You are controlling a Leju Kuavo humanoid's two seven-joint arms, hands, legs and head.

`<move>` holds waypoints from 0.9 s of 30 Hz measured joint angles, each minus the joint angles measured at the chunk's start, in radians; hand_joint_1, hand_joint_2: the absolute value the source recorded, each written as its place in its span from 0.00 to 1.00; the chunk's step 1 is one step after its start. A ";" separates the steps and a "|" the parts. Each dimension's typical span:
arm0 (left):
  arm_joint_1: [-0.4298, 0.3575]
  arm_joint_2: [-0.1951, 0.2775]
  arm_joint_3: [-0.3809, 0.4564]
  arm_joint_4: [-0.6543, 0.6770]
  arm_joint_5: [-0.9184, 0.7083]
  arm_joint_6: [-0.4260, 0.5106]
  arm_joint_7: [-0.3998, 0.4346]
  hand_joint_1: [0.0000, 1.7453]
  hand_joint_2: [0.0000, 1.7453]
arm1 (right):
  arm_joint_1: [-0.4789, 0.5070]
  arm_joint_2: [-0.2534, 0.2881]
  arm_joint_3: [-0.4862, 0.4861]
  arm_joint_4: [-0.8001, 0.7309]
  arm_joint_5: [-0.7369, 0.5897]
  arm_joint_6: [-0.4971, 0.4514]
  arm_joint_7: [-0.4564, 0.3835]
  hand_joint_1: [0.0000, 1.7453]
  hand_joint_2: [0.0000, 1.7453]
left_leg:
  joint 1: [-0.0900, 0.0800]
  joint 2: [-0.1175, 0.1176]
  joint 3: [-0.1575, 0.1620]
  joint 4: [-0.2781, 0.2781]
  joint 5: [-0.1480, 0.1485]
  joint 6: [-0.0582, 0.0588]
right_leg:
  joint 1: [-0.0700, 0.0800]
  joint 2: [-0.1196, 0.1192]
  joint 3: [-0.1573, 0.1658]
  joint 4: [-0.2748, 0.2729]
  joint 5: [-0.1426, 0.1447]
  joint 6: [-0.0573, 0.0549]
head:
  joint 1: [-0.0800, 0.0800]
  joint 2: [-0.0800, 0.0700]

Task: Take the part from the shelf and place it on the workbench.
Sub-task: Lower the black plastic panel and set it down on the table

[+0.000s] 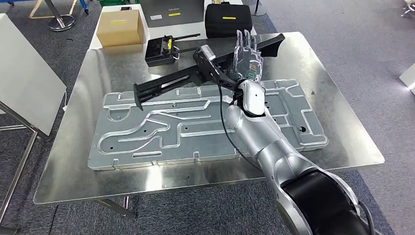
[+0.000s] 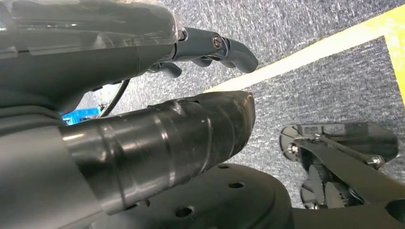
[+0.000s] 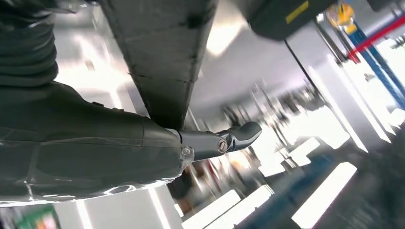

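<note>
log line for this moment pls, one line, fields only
stage: placing | right hand: open over black part on workbench | grey panel: flat on workbench | left hand: hangs, holds nothing

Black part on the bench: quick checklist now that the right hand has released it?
1. Right hand holds the black part: no, it is open over the part in the head view.
2. Part is on the workbench, not past an edge: ok.
3. Landing spot: not ok if bare table is wanted; the grey stamped panel lies right under the part.
4. Part already resting on the panel: cannot tell.
5. Black controller behind the part is clear of it: cannot tell, they lie close.
6. Left hand out of the way: ok, it hangs over the carpet.
</note>
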 joint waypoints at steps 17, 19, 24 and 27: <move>-0.003 0.000 -0.001 0.000 0.009 -0.002 -0.008 0.00 0.00 | -0.006 -0.036 0.064 -0.014 0.079 0.231 0.052 0.00 0.00 | -0.004 -0.003 0.106 -0.224 0.090 0.046 | -0.001 -0.001 -0.084 0.172 -0.049 0.038 | 0.001 0.000; -0.003 0.000 -0.001 0.000 0.010 -0.003 -0.008 0.00 0.00 | -0.029 -0.030 0.064 -0.007 0.066 0.262 0.058 0.00 0.00 | -0.007 -0.004 0.103 -0.222 0.089 0.041 | 0.005 -0.001 -0.026 0.052 -0.008 0.029 | 0.001 0.000; -0.003 0.000 -0.001 0.000 0.011 -0.005 -0.007 0.00 0.00 | -0.080 -0.018 0.064 0.022 0.040 0.341 0.085 0.00 0.00 | -0.009 -0.003 0.096 -0.211 0.078 0.019 | 0.004 -0.001 -0.005 0.002 0.000 0.012 | 0.000 0.000; -0.003 0.000 -0.001 0.000 0.011 -0.005 -0.006 0.00 0.00 | -0.099 -0.009 0.064 0.035 0.037 0.348 0.086 0.00 0.00 | -0.008 -0.001 0.028 -0.060 -0.001 0.009 | 0.001 -0.003 0.001 -0.007 0.003 -0.001 | 0.000 0.000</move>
